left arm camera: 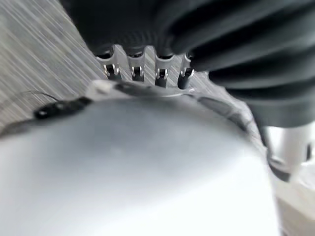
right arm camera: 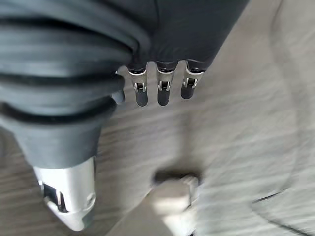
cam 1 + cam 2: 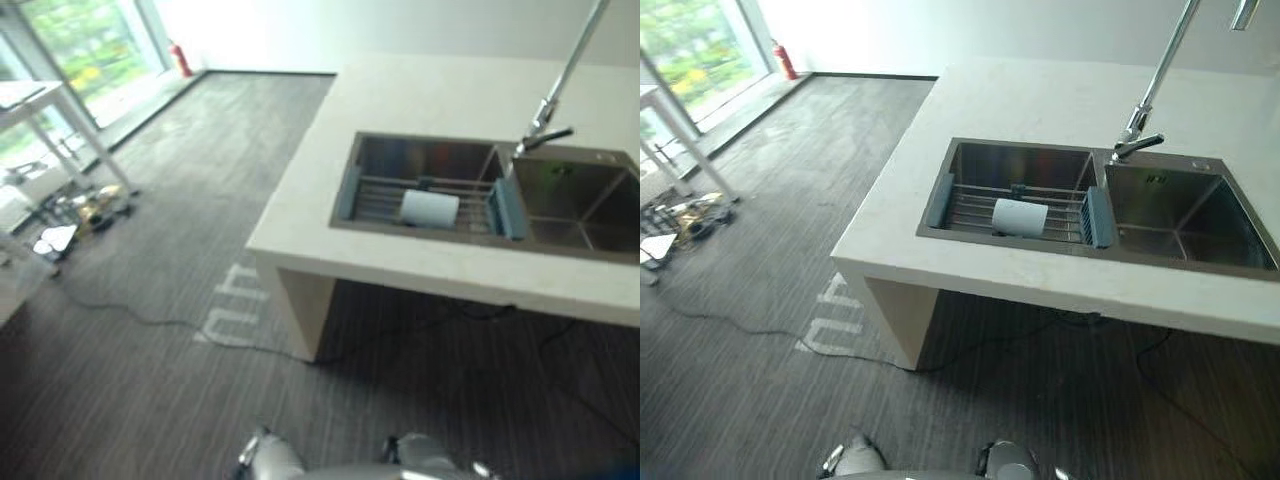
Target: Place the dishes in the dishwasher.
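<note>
- Both hands are seen close up in their wrist views: left hand [image 1: 147,73] and right hand [image 2: 160,86] hang with fingers spread under the dark covers, nothing held in either, striped floor [image 2: 236,128] beyond them.
- Left hand is judged open and empty; right hand likewise, fingertips spread, no dish between them.
- Task's thing: a white dish [image 3: 1020,216], lying on its side on the wire rack [image 3: 970,208] across the left basin of the sink [image 3: 1020,165], well ahead of and above both hands.
- Right basin [image 3: 1170,210] is seen bare; tall faucet [image 3: 1145,105] stands between the basins, beyond the dish from the hands.
- Sink is set in a pale counter [image 3: 1060,100]; no dishwasher is identified in any view.
- Progress is judged as not started: dish untouched, hands well apart from the counter.
- Risks:
  - Dish is rounded and on its side, so a roll along the rack is likely if nudged by a finger before the grasp is closed.
  - Blue rack end [image 3: 1098,217] and faucet crowd the approach from the far side of the hand; a clipped knuckle is possible.
  - Hands must be kept open during the reach, or the dish is pushed, not grasped.
</note>
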Tool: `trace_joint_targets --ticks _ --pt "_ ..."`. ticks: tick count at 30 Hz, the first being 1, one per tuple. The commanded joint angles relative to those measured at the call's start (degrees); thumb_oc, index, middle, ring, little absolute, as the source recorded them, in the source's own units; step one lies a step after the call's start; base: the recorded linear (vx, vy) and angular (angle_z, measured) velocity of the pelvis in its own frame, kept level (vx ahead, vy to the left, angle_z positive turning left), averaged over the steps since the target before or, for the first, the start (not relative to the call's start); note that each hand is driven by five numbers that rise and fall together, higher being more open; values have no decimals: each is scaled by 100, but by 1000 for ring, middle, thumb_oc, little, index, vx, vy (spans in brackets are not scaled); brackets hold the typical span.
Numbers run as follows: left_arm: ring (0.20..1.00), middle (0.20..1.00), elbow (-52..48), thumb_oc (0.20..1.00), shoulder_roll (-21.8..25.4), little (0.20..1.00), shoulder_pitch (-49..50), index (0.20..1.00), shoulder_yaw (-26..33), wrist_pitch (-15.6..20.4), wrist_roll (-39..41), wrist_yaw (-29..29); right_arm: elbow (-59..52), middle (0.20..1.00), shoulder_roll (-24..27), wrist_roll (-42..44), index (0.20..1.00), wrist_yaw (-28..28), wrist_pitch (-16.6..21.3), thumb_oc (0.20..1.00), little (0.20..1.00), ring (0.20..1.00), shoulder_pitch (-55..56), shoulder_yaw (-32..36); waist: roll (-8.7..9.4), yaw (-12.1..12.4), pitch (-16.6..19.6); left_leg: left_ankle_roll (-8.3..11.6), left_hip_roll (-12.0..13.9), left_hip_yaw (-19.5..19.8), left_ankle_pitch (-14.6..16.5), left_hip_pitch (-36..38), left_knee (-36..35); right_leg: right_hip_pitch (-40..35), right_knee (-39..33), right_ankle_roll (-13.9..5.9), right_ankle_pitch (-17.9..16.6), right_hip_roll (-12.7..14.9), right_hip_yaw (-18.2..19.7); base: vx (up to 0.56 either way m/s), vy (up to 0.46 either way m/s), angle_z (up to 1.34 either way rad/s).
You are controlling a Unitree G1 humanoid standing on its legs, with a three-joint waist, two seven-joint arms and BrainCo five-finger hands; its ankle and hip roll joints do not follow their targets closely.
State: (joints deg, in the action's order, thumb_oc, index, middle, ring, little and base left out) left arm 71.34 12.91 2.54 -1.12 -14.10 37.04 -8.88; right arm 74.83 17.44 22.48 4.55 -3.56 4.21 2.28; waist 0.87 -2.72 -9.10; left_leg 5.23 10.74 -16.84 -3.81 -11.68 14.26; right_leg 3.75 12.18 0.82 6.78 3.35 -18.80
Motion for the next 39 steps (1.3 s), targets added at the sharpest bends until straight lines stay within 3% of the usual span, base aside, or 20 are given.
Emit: trace_joint_targets --ticks 1,4,8,10,12,15,19,22,23,24,25,30,31,33,35,36,37,38,39 --pt "1000 1000 -97 1000 -207 1000 -353 1000 19 -142 -19 9 -6 1000 63 54 1000 78 -321 1000 1000 1000 -572 28 -426 161 -497 -326 -774 607 693 1027 -833 -635 -393 -508 110 288 197 231 66 -84" --pt "1000 1000 -190 1000 -184 1000 -236 1000 108 -449 297 97 22 1000 20 -241 1000 37 -195 1000 1000 1000 -636 -69 -519 318 -429 -433 -1141 1285 654 1284 -1289 -615 -440 -534 85 151 429 247 158 -105" --pt "1000 1000 -4 1000 -130 1000 -188 1000 216 -663 214 52 -77 1000 -90 -369 1000 -113 52 1000 1000 1000 -722 -155 -498 414 -378 -511 -1141 1223 665 1412 -1485 -609 -218 -612 202 217 325 145 128 -36" --pt "1000 1000 63 1000 -75 1000 -231 1000 245 -586 -62 -73 -194 1000 -133 -300 1000 -256 127 1000 1000 1000 -701 -168 -492 374 -415 -673 -1154 1179 714 1427 -1497 -359 642 -642 323 193 434 90 97 -25" --pt "1000 1000 73 1000 -22 1000 -294 1000 171 -391 -84 -118 -301 1000 -121 -160 1000 -283 91 1000 1000 1000 -655 -151 -486 287 -507 -853 -1201 1202 780 1474 -1539 179 1646 -769 115 308 599 6 32 -45" --pt "1000 1000 66 1000 21 1000 -371 1000 162 -263 144 -160 -231 1000 -95 -177 1000 -220 54 1000 1000 1000 -644 -66 -427 237 -564 -768 -1205 1114 866 1563 -1553 232 622 -851 -225 618 474 54 -184 1" --pt "1000 1000 18 1000 20 1000 -430 1000 236 -187 270 17 -85 1000 -66 -89 1000 -105 -23 1000 1000 1000 -694 -97 -333 332 -403 -553 -990 858 687 1554 -1779 -278 -442 -902 -260 546 249 50 -224 -6" --pt "1000 1000 29 1000 -38 1000 -412 1000 204 -85 87 -254 -86 1000 -88 -133 1000 -107 -112 1000 1000 1000 -647 -81 -300 290 -336 -495 -938 788 688 1591 -1805 -414 -667 -902 -275 506 281 54 -88 -2" --pt "1000 1000 21 1000 -64 1000 -393 1000 151 68 71 -412 -75 1000 -98 -129 1000 -89 -153 1000 1000 1000 -615 -80 -292 263 -324 -484 -927 793 704 1608 -1801 -454 -739 -885 -277 481 325 79 -63 0" --pt "1000 1000 -51 1000 -124 1000 -320 1000 60 527 286 -729 -65 1000 -113 -155 1000 -35 -181 1000 1000 1000 -544 -61 -297 233 -321 -447 -899 764 719 1684 -1823 -583 -953 -881 -352 478 332 64 -45 0" --pt "1000 1000 -120 1000 -137 1000 -306 1000 70 554 392 -739 -62 1000 -115 -181 1000 -12 -174 1000 1000 1000 -538 -65 -304 238 -319 -434 -885 746 722 1693 -1834 -615 -1013 -887 -374 487 313 50 -32 -11" --pt "1000 1000 -181 1000 -158 1000 -257 1000 254 534 956 -540 -31 1000 -169 -190 1000 31 -91 1000 1000 1000 -485 -96 -303 253 -280 -424 -851 748 742 1727 -1850 -692 -1078 -890 -368 480 308 23 -8 -2" --pt "1000 1000 -178 1000 -125 1000 -247 1000 422 734 1225 -365 -21 1000 -155 -141 1000 19 -97 1000 1000 1000 -468 -84 -304 242 -255 -411 -843 759 752 1736 -1847 -714 -1095 -876 -345 469 336 0 0 0" --pt "1000 1000 -226 1000 -102 1000 -238 1000 528 883 1137 -334 -27 1000 -142 -139 1000 7 -96 1000 1000 1000 -443 -64 -309 237 -246 -402 -838 764 757 1750 -1851 -735 -1102 -871 -334 464 341 0 0 0" --pt "1000 1000 -370 1000 -37 1000 -214 1000 663 1293 1069 -68 -56 1000 -67 -143 1000 13 -110 1000 1000 1000 -386 12 -332 230 -241 -390 -835 776 771 1778 -1862 -778 -1130 -877 -319 463 344 10 45 -1" --pt "1000 1000 -855 1000 478 1000 -138 1000 1209 2099 1315 904 -71 1000 174 -191 1000 90 -199 1000 1000 1000 -305 125 -415 226 -205 -377 -823 784 770 1798 -1843 -827 -1132 -853 -243 470 336 11 110 -3" --pt "1000 1000 -1097 1000 1015 1000 -122 1000 1579 2296 901 1239 -48 1000 294 -145 1000 128 -237 1000 1000 1000 -278 179 -475 249 -167 -375 -815 792 760 1812 -1840 -863 -1148 -851 -222 472 309 10 132 0" --pt "1000 1000 -1319 1000 1769 1000 -176 1000 1923 2283 521 1892 16 1000 369 -104 1000 168 -170 1000 1000 1000 -238 177 -538 271 -143 -375 -810 817 767 1834 -1835 -906 -1152 -857 -189 473 297 2 80 1" --pt "1000 1000 -1297 1000 2687 1000 -260 1000 2371 2248 321 2109 51 1000 407 -78 1000 149 -98 1000 1000 1000 -246 122 -590 284 -81 -374 -797 804 734 1799 -1833 -893 -1181 -848 -203 467 301 4 34 4"
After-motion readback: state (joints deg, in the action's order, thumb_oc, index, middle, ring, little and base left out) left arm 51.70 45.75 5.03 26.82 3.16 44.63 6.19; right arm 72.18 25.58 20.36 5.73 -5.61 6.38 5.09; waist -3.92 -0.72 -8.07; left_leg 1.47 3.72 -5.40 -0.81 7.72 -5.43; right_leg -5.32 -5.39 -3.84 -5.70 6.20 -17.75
